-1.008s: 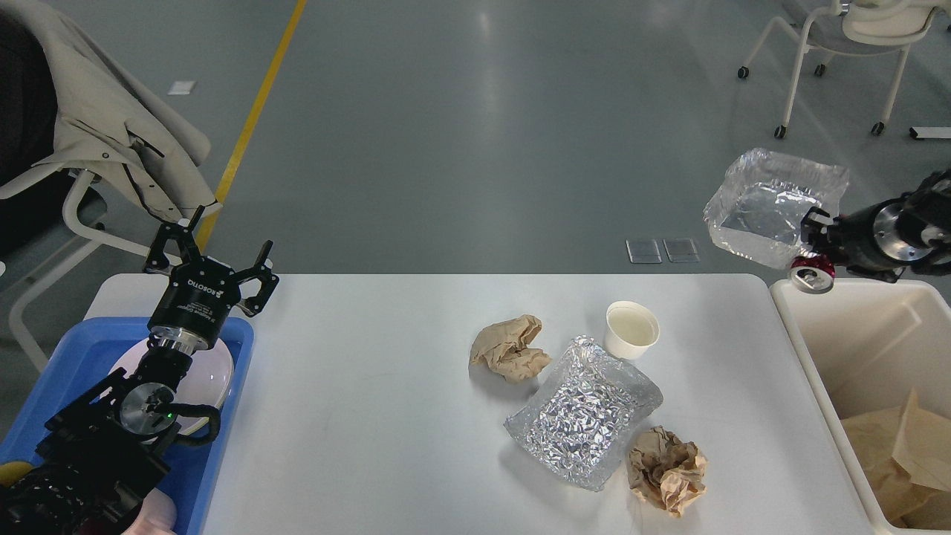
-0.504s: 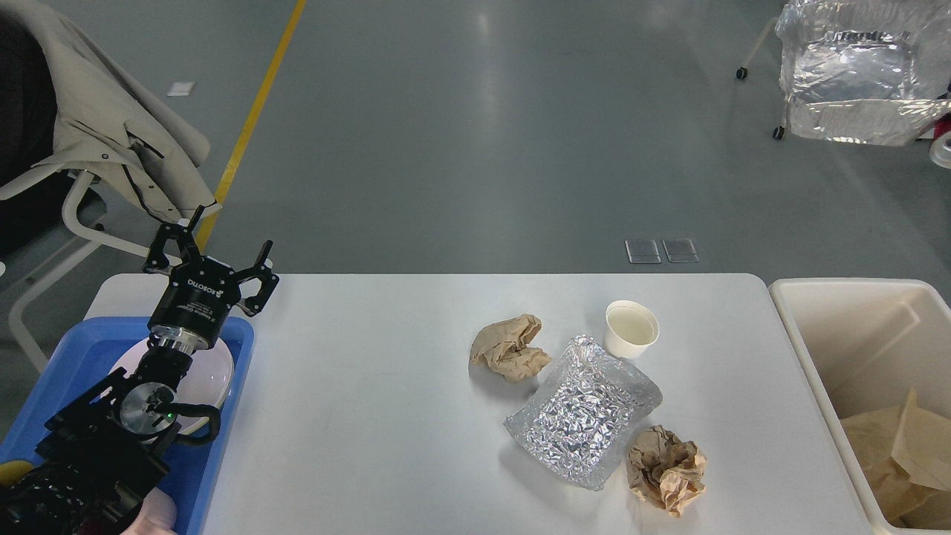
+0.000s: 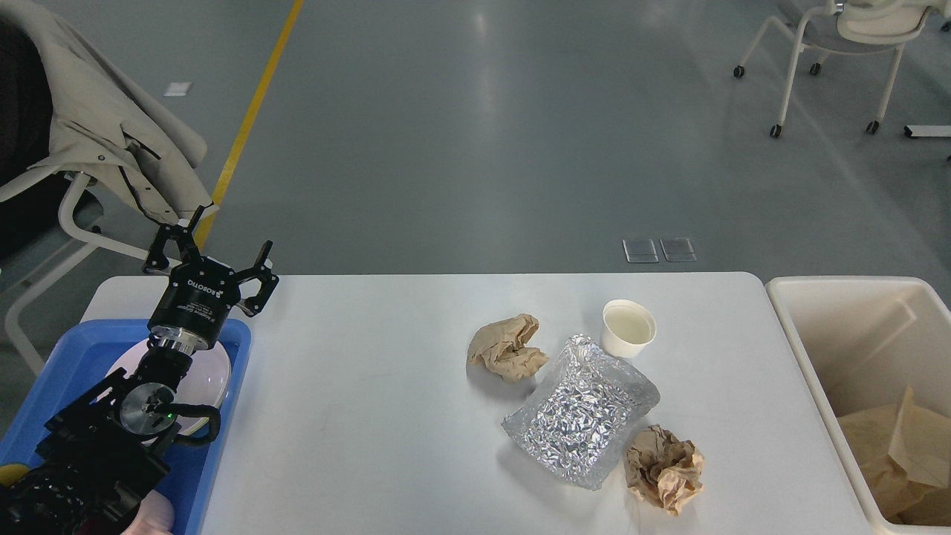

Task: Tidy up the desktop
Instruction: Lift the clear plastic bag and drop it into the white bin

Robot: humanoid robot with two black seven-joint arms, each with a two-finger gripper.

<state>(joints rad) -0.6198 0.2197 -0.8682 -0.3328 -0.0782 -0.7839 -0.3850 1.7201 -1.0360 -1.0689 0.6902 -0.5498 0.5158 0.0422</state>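
Observation:
The white desktop [image 3: 371,416] fills the lower view. On it lie a crumpled brown paper ball [image 3: 507,347], a crushed foil tray [image 3: 581,411], a second brown paper ball [image 3: 663,468] and a white paper cup [image 3: 628,328]. My left gripper [image 3: 212,256] stands open and empty above the far left corner of the desktop, over the back edge of the blue tray [image 3: 59,364]. My right arm and its gripper are out of view.
A white plate [image 3: 212,368] sits in the blue tray under my left arm. A cream bin [image 3: 817,349] with brown paper inside stands off the desktop's right end. Chairs stand on the grey floor at far left and far right.
My right gripper, holding a clear foil-like container, rose up and to the right and has left the view. The left arm has not moved.

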